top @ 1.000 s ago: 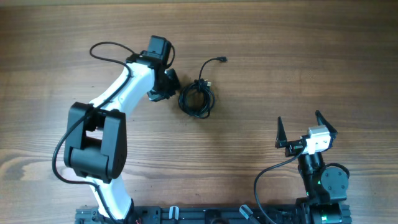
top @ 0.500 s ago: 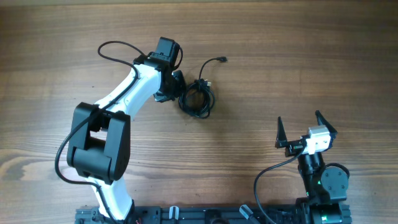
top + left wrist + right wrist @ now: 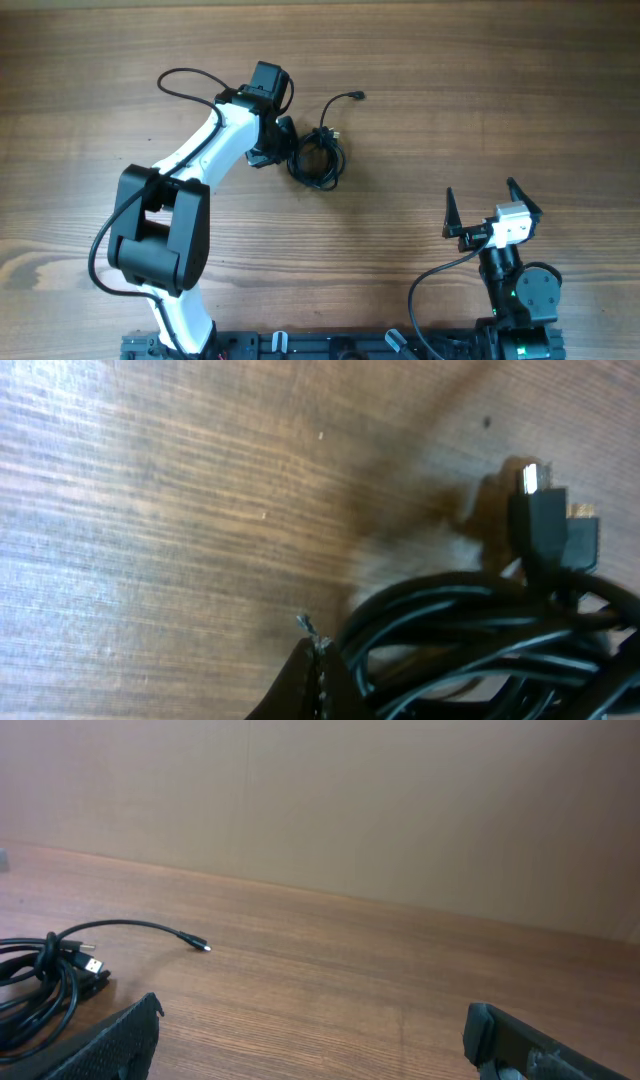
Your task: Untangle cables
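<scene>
Looking down from above, we see the cables (image 3: 317, 158) lying on the wooden table (image 3: 450, 80), wound up in a small black coil. One thin end (image 3: 340, 105) curls up and away from the coil and stops at a little plug (image 3: 358, 96). The left arm (image 3: 210, 140) reaches across the table, and the left jaws sit just left of the coil, very close to it. From the left wrist camera we see the coil very close, and a bigger plug (image 3: 535, 510) with a shiny tip sticks up above its black strands. One dark fingertip (image 3: 305, 680) shows at the bottom, right at the edge of the coil. The left jaws are closed, but we cannot tell if they hold a strand. The right arm (image 3: 510, 225) is far from the coil, below it and to its right. The right jaws are spread wide apart and hold nothing. From the right wrist camera the coil shows far off to the left.
</scene>
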{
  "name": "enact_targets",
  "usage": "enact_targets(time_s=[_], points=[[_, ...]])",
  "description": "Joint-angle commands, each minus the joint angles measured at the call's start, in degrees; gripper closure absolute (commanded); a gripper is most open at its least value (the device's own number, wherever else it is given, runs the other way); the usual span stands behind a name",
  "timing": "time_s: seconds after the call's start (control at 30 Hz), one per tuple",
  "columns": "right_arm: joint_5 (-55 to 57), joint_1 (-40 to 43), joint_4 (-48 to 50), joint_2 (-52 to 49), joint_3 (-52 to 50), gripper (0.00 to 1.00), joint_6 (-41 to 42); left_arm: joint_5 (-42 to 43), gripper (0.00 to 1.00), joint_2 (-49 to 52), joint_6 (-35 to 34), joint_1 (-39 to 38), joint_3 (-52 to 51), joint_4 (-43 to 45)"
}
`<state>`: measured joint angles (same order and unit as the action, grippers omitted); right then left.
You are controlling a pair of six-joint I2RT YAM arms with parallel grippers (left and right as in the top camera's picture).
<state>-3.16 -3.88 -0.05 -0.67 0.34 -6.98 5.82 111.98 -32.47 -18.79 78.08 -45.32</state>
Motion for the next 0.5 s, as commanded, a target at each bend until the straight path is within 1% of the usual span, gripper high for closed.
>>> enact_targets(time_s=[0.0,0.3,0.43,0.47], points=[[0.2,-0.3,0.1,0.4,0.0,0.0,-0.5,0.1,0.96,0.9,-0.2,-1.4,-0.5,-1.2],[0.2,-0.3,0.1,0.4,0.0,0.0,-0.5,0.1,0.96,0.9,0.7,-4.2,-0.5,-3.7],[0.2,-0.3,0.1,0.4,0.0,0.0,-0.5,-0.9,0.92,0.9,0.7,-4.3,-0.5,-7.0],[0.2,-0.3,0.1,0.4,0.0,0.0,-0.5,-1.6,0.92,0.9,0.7,-4.3,-0.5,-8.0]])
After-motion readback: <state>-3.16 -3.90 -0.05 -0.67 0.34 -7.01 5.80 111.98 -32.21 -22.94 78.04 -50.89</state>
